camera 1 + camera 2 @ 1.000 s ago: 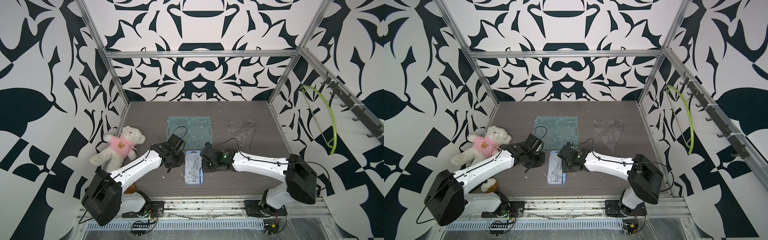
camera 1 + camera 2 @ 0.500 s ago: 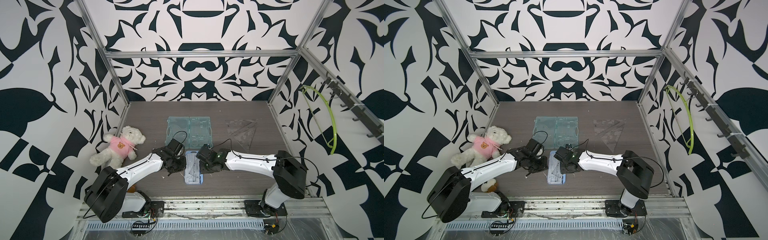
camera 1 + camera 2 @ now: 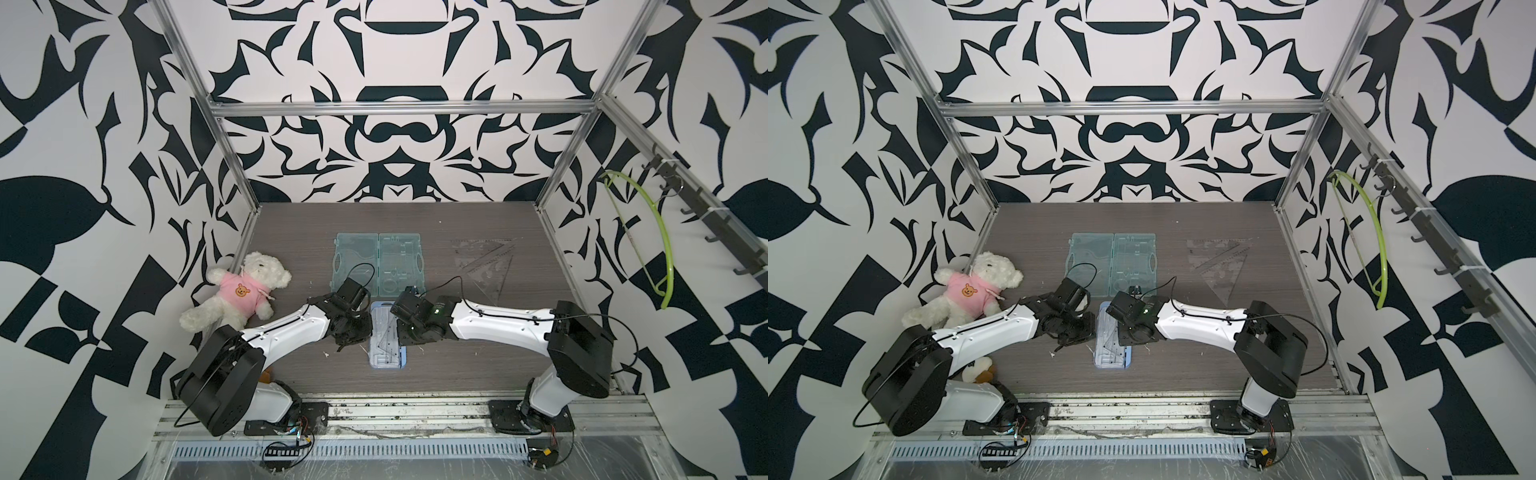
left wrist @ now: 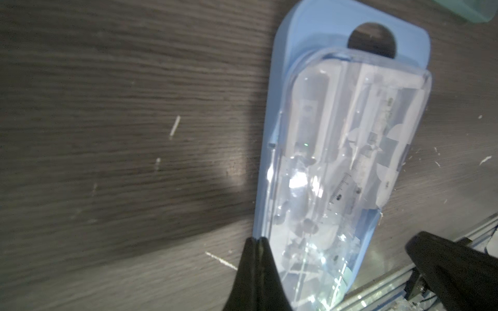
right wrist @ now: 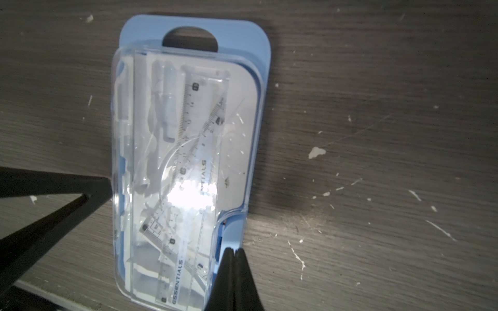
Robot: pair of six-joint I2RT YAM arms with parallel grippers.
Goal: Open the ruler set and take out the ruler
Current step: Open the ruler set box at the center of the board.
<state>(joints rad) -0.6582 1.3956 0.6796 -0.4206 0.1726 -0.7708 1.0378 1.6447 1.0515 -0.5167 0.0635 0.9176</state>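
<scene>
The ruler set (image 3: 387, 338) (image 3: 1112, 341) is a flat blue card with a clear plastic cover, lying shut on the dark wood table between my two arms. Clear rulers (image 5: 188, 126) (image 4: 341, 191) show through the cover. My left gripper (image 4: 256, 240) (image 3: 360, 337) is shut with nothing in it. Its tip touches the blue edge on one long side of the ruler set (image 4: 336, 113). My right gripper (image 5: 234, 251) (image 3: 405, 337) is shut and empty too, with its tip on the blue rim on the opposite long side of the ruler set (image 5: 258, 53).
An open teal plastic case (image 3: 378, 262) lies behind the ruler set. Clear set squares (image 3: 486, 262) lie at the back right. A teddy bear in a pink shirt (image 3: 241, 291) sits by the left wall. A green hanger (image 3: 652, 237) hangs on the right wall. White scraps litter the table.
Both arms have drawn in toward the ruler set, so the shut tips now sit against its two long edges. The ruler set has not moved.
</scene>
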